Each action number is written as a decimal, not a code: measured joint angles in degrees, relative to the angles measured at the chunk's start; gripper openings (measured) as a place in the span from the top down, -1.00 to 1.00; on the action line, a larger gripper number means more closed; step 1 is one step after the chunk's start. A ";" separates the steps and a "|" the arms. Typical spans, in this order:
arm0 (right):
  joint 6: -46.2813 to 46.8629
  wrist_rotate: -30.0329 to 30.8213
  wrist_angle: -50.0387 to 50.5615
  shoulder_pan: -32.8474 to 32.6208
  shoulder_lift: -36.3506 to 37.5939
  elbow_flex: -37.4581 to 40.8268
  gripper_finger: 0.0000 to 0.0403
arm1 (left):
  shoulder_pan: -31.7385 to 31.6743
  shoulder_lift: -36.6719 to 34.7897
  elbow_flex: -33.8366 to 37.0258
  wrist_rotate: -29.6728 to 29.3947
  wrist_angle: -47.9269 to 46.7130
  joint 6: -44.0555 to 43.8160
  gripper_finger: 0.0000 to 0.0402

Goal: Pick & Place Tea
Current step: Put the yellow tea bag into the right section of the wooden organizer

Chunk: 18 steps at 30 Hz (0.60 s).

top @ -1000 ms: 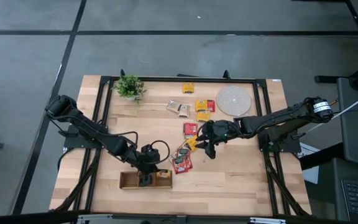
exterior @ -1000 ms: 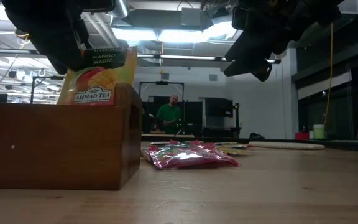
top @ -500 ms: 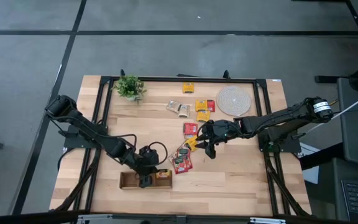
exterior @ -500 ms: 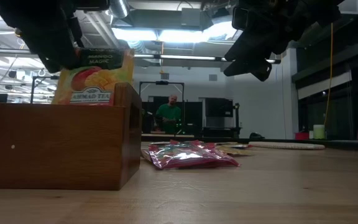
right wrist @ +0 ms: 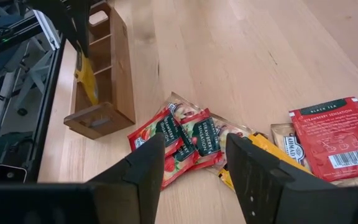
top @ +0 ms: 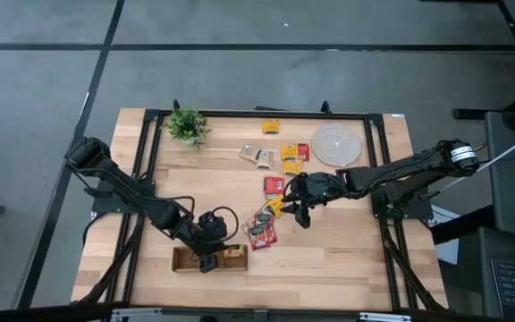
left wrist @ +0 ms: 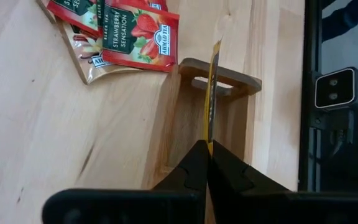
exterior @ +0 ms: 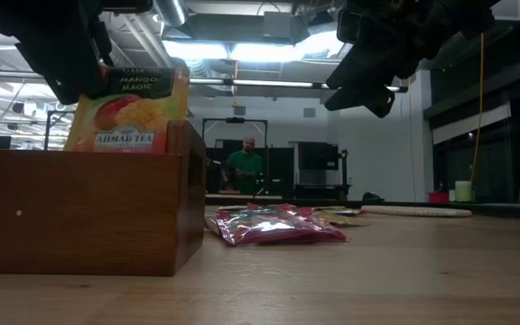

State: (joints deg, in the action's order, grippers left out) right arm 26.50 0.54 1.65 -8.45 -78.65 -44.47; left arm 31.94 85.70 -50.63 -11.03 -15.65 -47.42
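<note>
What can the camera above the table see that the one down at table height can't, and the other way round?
Only the high view shows the small plant, the round woven mat in full and the sachets scattered beside it. Only the low view shows a person in the room behind, and the words on the mango sachet. Both show the left gripper holding that sachet over the wooden tray, and the red sachets.

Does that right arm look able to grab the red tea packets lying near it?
Probably yes. The right tool hangs part open, up and to the right of the red strawberry sachets, with nothing between them. The left tool, shut on a mango sachet at the wooden tray, stays clear.
</note>
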 joint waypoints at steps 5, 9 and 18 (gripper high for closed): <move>-0.31 0.00 -0.02 0.00 0.00 0.01 0.15 | -0.20 1.16 0.00 -0.43 -0.34 0.17 0.89; -1.47 0.34 -0.23 0.00 0.00 0.02 0.15 | -0.22 2.71 0.00 -0.45 0.20 0.17 0.77; -3.00 2.81 -0.31 0.02 0.00 0.02 0.15 | -2.54 0.15 0.00 6.62 0.19 5.16 0.56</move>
State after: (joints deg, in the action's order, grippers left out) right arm 23.50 3.34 1.34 -8.43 -78.65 -44.45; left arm 29.40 85.86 -50.63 -4.41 -15.46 -42.26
